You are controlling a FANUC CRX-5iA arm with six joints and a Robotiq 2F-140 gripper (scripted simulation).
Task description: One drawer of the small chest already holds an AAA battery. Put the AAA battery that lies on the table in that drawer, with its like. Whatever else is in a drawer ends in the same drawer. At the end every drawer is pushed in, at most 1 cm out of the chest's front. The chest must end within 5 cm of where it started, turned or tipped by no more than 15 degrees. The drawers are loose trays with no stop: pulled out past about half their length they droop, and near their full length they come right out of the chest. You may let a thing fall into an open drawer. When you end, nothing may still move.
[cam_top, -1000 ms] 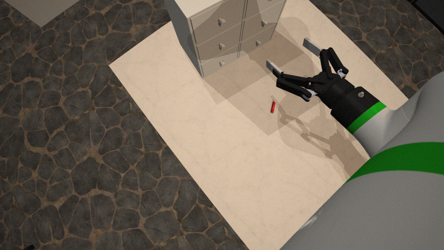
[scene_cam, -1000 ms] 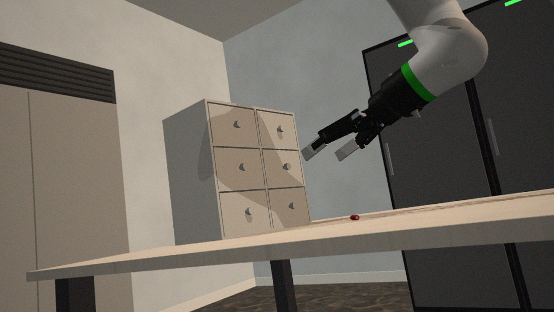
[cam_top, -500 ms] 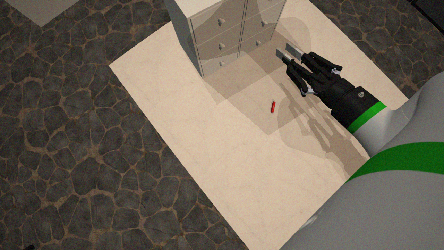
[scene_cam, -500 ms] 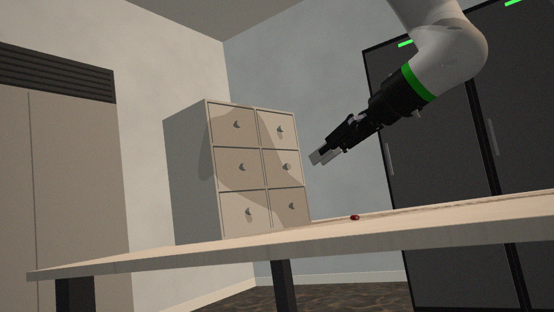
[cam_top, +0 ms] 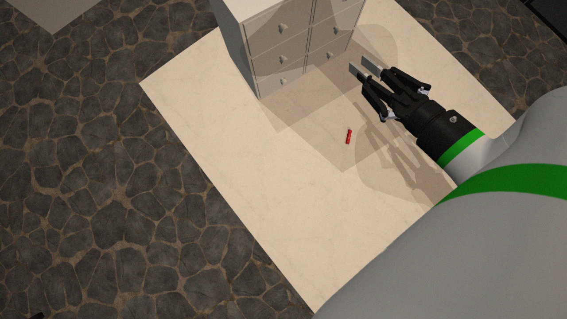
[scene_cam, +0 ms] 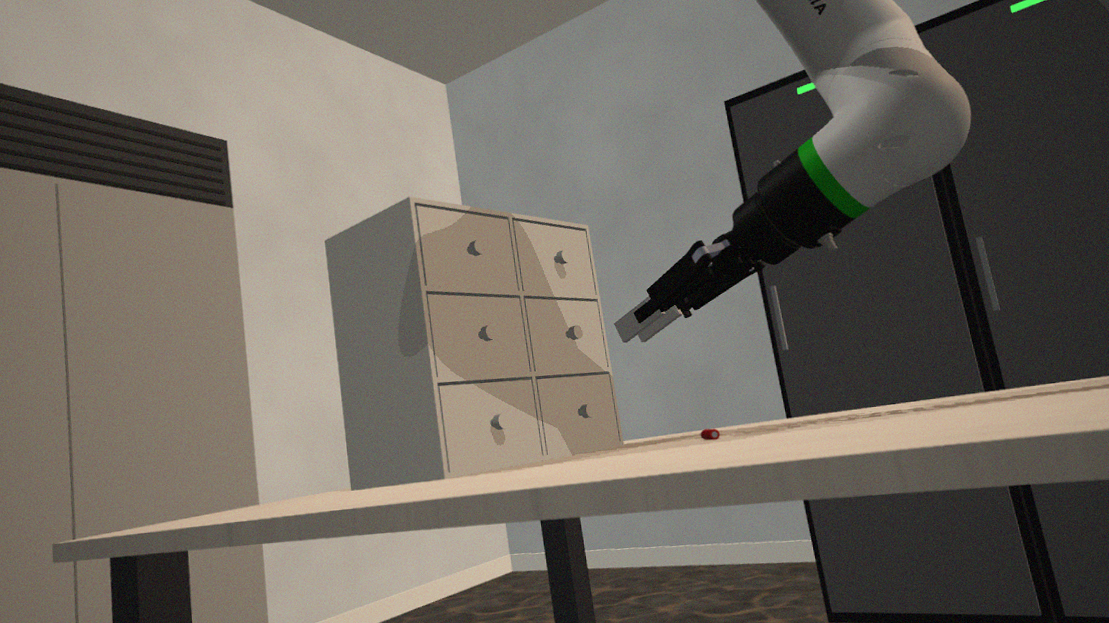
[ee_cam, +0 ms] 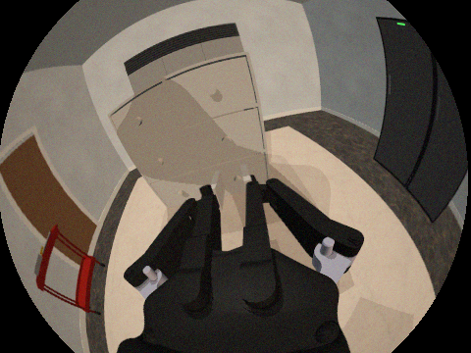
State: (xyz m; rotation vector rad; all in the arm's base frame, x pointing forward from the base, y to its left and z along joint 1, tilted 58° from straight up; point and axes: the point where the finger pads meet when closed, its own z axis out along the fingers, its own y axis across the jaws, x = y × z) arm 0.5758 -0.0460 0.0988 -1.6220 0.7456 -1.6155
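Observation:
The small chest [cam_top: 293, 39] stands at the far end of the table, with six drawers in two columns, all pushed in; it also shows in the side view [scene_cam: 488, 333] and the wrist view [ee_cam: 196, 118]. The red AAA battery [cam_top: 348, 136] lies on the table in front of the chest, to its right, and is also seen from the side [scene_cam: 710, 433]. My gripper [cam_top: 358, 62] [scene_cam: 632, 328] hangs in the air a short way from the chest's right column, at about middle-row height. Its fingers are drawn close with a small gap and nothing between them. The drawers' contents are hidden.
Tall dark cabinets [scene_cam: 942, 276] stand behind the table on the right. A red frame [ee_cam: 62, 269] stands on the floor off the table's left side. The table's edges lie close to the chest's left and back.

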